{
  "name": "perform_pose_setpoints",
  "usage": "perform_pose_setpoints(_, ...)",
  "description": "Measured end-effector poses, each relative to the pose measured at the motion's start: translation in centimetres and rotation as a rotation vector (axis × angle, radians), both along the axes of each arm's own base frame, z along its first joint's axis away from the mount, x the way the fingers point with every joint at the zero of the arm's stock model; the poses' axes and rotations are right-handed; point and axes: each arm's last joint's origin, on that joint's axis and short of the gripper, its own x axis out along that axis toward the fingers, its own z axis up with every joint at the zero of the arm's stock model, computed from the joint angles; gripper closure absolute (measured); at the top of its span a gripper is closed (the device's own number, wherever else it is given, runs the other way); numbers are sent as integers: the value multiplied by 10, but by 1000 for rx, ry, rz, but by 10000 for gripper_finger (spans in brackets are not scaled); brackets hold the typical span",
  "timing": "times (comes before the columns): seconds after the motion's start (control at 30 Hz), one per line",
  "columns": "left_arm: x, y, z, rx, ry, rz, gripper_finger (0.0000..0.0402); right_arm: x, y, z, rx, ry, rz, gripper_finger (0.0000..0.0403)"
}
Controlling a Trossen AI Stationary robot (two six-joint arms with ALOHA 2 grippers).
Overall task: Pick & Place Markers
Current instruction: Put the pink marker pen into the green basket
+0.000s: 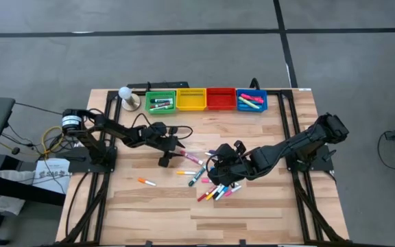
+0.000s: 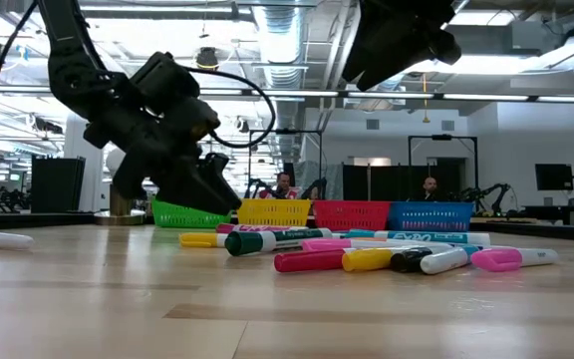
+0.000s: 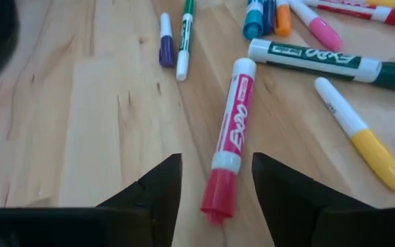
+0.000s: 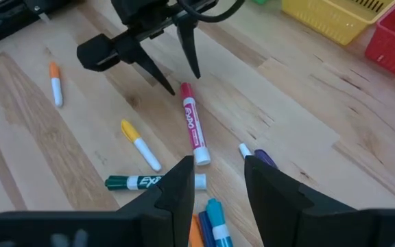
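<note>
Left claw: our left claw [image 3: 214,189] is spread open and set low over the tabletop [image 1: 252,213], its two fingers straddling the cap end of a red marker [image 3: 230,137] — nothing is clenched yet.
Red marker: it lies flat on the wood, cap toward the left claw, white tail pointing at the pile; in the right wrist view the same marker [image 4: 192,125] sits just beyond the left claw's fingertips [image 4: 184,65].
Right claw: our right claw [image 4: 214,189] hangs open above the loose pile, holding nothing.
Other markers: most are strewn in a cluster [image 1: 211,185] near the middle of the tabletop, some touching or crossing; one orange-capped marker [image 1: 147,182] lies well apart toward the left arm's side. A few already rest in the green bin [image 1: 160,102] and the blue bin [image 1: 252,101]; the yellow bin [image 1: 190,99] and red bin [image 1: 221,98] look bare from above.
Handling: we judge the marker light, stiff and smooth — a round plastic barrel that may roll or pivot if pinched off-centre.
Where to hold: we would close across the barrel nearer its middle rather than on the cap tip, so it stays level when lifted.
</note>
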Motion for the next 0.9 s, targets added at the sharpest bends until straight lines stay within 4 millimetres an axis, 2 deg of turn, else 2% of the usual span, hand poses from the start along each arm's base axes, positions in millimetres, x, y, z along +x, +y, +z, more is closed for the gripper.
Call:
perform_pose_setpoints(0.2, 0, 0, -1, 74, -12, -49, 221, 0, 0, 0, 0, 0, 0, 285)
perform_pose_setpoints(0.43, 1, 2, -6, 77, 7, -48, 229, 0, 0, 0, -1, 0, 0, 285)
perform_pose_setpoints(0.73, 22, 6, -22, 50, 47, -50, 233, 1, 0, 0, 11, -12, -10, 285)
perform_pose_setpoints(0.9, 22, 6, -28, -1, 71, -27, 249, 0, 2, 0, 22, -20, -18, 285)
